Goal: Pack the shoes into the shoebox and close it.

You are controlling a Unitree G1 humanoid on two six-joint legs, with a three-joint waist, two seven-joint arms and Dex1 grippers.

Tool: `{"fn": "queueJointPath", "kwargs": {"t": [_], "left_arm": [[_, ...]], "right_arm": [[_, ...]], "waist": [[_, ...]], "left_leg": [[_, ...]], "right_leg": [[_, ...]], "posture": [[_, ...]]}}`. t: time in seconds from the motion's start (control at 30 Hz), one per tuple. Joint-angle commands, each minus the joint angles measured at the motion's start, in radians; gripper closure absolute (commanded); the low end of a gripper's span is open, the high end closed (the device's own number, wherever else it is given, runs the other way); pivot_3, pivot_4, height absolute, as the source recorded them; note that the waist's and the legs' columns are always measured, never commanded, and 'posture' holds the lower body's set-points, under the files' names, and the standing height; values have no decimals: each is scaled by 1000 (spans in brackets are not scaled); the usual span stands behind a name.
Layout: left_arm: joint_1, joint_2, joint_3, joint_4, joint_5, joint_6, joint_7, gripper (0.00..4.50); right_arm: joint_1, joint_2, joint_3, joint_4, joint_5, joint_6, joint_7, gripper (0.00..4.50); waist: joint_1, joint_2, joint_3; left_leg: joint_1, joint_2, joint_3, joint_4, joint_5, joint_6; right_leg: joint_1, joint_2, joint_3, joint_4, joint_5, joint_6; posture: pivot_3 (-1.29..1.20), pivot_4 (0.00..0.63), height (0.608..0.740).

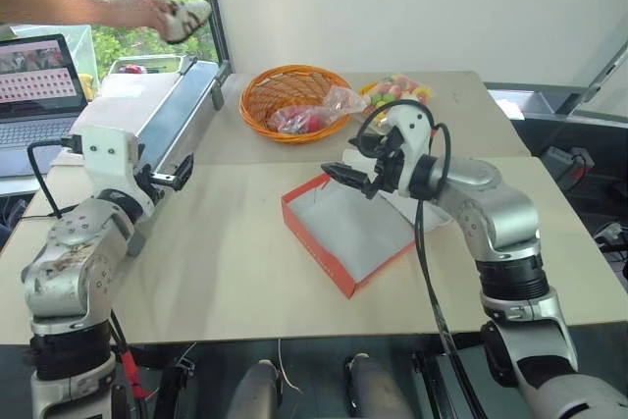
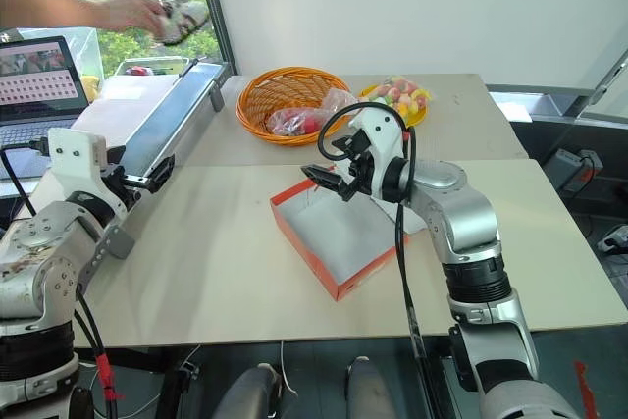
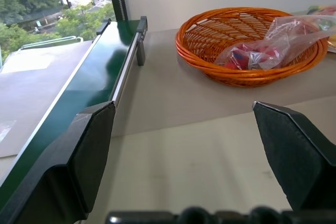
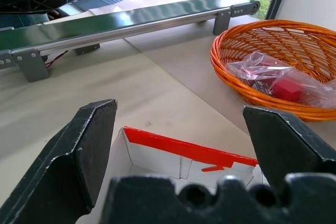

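The shoebox (image 1: 312, 247), red outside and white inside, lies open and empty on the middle of the table. My right gripper (image 1: 345, 179) hovers open over the box's far corner, and the red rim (image 4: 178, 148) shows just below its fingers. My left gripper (image 1: 175, 178) is open and empty at the left, beside the near end of a conveyor. At the far left a person's hand (image 1: 137, 9) holds one of the shoes (image 1: 186, 19), a pale one, in the air above the conveyor's far end. The box's lid is not clearly seen.
A long green-belted conveyor (image 1: 177, 115) runs along the table's left side. An orange wicker basket (image 1: 294, 95) holding a plastic bag of red items stands behind the box, with a plate of coloured sweets (image 1: 397, 90) to its right. A laptop (image 1: 34, 85) sits far left.
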Motion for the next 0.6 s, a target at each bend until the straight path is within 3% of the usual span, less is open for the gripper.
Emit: {"fn": "queueJointPath", "kwargs": {"t": [0.03,0.43,0.6], "left_arm": [[-29,13,13,13,23,-32,10,24],[-5,17,50,14,35,-38,10,24],[37,65,135,97,34,-89,-35,24]], "right_arm": [[-19,-1,-10,6,-3,-58,4,0],[-88,100,35,71,14,-101,37,0],[-104,168,54,56,27,-83,18,0]], "waist": [[0,0,0],[-2,0,0],[-5,0,0]], "left_leg": [[0,0,0,0,0,0],[0,0,0,0,0,0],[1,0,0,-1,0,0]], "right_leg": [[0,0,0,0,0,0],[0,0,0,0,0,0],[-1,0,0,1,0,0]], "posture": [[0,150,740],[0,150,740],[0,150,740]]}}
